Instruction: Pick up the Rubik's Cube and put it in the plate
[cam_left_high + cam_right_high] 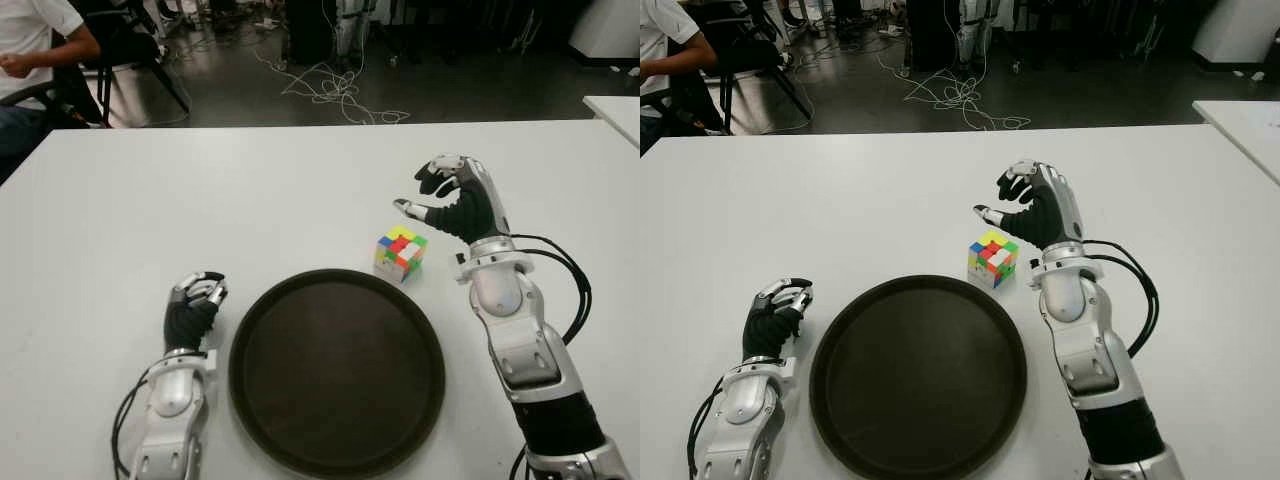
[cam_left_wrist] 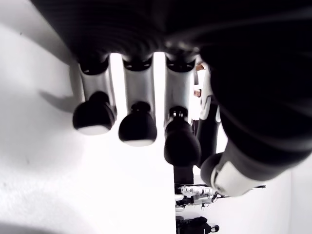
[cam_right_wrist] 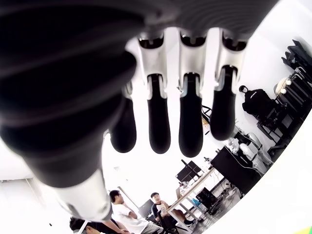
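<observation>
**Cube waits beside the plate**

White table (image 1: 120,200) carries the dark plate (image 1: 337,370); right hand (image 1: 458,203) hovers just beyond the Rubik's Cube (image 1: 401,251), fingers loose, empty; left hand (image 1: 195,305), left of plate, curled, empty; cube on table at plate's far-right rim

A wide white bench (image 1: 120,220) fills most of the head camera's view, its far edge running straight across. Beyond it lies a dark, shiny floor (image 1: 230,95) with a tangle of pale cables (image 1: 335,90) strewn over it — loops and strands trailing toward the back of the room. At the far left a person in a white shirt (image 1: 30,40) sits on a dark chair (image 1: 125,50), only partly in view. Dark equipment stands along the back (image 1: 310,30), too cut off to identify. A second white table's corner (image 1: 615,110) shows at the right edge. The right wrist view catches more of the room — seated people (image 3: 131,212) at desks and dark equipment cases (image 3: 273,107).
</observation>
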Controlling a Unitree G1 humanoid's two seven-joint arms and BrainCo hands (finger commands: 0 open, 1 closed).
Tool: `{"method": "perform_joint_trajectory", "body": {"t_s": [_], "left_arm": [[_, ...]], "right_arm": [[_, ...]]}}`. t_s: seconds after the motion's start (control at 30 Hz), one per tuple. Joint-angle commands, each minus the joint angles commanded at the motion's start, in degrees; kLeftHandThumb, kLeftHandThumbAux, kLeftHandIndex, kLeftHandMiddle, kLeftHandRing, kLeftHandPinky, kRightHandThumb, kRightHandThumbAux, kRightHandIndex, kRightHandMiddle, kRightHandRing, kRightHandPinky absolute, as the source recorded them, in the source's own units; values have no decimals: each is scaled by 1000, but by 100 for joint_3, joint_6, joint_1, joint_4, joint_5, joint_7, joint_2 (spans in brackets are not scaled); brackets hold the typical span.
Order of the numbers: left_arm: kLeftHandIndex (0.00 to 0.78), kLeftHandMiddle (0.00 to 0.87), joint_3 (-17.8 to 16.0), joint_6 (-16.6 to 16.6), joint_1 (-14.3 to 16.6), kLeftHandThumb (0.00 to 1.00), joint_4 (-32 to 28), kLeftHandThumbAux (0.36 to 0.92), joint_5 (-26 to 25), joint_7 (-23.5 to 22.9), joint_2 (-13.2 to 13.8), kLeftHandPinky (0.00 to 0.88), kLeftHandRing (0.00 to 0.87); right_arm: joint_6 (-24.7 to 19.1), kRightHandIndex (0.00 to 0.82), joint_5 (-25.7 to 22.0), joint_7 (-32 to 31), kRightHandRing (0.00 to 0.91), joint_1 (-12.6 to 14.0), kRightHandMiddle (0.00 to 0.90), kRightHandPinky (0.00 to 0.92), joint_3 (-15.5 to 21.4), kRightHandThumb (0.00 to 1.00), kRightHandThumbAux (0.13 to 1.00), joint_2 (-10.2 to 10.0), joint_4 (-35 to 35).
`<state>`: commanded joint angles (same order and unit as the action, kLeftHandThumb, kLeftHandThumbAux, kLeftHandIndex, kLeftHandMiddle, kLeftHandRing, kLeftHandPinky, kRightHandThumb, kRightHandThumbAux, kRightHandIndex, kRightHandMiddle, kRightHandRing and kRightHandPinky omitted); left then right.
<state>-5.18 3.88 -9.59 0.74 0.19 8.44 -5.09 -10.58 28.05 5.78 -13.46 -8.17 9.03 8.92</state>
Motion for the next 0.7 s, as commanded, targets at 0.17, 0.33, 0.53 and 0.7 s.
{"method": "perform_joint_trajectory", "body": {"t_s": [0.17,0.33,0.53,0.7], "left_arm": [[444,811,-39,-133,0,713,81,703,-65,-23,-17,838,836],[444,805,-64,-228,-1,713,156,703,-152,-72,-13,831,830],[445,798,-77,-354,18,714,281,703,-186,-75,6,826,827],[445,800,-74,-477,33,714,367,703,-197,-96,30,824,826]], "right_arm": [[64,646,45,-3,809,-7,785,801,-24,113,835,49,-45],[173,551,89,-59,703,-14,665,707,-74,39,822,136,-128],[4,172,337,-428,338,-60,299,351,-265,4,728,400,-182],[-363,32,618,-809,106,-155,103,132,-428,0,708,580,-183]]}}
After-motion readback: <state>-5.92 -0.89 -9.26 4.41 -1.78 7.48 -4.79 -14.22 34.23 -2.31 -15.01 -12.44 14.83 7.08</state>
